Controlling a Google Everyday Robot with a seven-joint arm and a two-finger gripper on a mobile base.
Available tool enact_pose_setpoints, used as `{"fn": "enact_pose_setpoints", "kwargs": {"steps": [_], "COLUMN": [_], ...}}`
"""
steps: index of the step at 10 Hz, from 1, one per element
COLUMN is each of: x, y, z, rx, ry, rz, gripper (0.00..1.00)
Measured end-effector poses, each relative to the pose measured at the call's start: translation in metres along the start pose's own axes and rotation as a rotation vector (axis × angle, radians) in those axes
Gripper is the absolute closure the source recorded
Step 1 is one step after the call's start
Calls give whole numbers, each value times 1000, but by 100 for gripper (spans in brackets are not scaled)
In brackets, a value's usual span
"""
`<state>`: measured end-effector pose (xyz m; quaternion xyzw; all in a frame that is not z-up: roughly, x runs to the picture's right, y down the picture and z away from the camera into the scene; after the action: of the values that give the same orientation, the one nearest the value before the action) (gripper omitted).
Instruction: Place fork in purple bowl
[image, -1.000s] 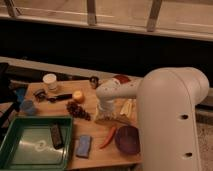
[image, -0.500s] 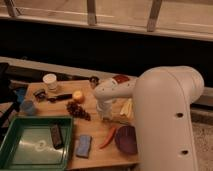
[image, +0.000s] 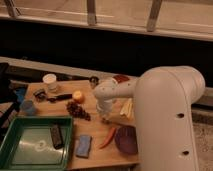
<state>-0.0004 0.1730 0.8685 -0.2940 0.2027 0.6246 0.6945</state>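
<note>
Gripper (image: 105, 119) hanging low over the wooden table (image: 93, 128), its tip blurring into the wood, open or closed impossible to tell, purple bowl (image: 126, 139) sitting at the front right corner, its right edge disappearing behind the white arm (image: 167, 115), red pepper (image: 108, 138) lying just beside it.

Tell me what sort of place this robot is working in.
Probably a lab or office test area, not a home kitchen: a wooden table set with grapes, a purple bowl and a green tray, before a row of windows. The tool hangs over the table beside the grapes.
</note>
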Motion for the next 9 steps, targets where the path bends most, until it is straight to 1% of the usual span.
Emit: {"fn": "enact_pose_setpoints", "kwargs": {"steps": [2,3,4,6,7,9], "x": [0,0,-4,-10,-13,-18], "y": [0,1,3,-1,-3,-4], "z": [0,-4,-12,-38,-50,-57], "rx": [0,1,-2,-8,-14,-35], "ry": [1,-9,-25,-58,-69,-81], "rz": [-1,-3,-5,10,15,22], "gripper": [100,100,100,100,100,100]}}
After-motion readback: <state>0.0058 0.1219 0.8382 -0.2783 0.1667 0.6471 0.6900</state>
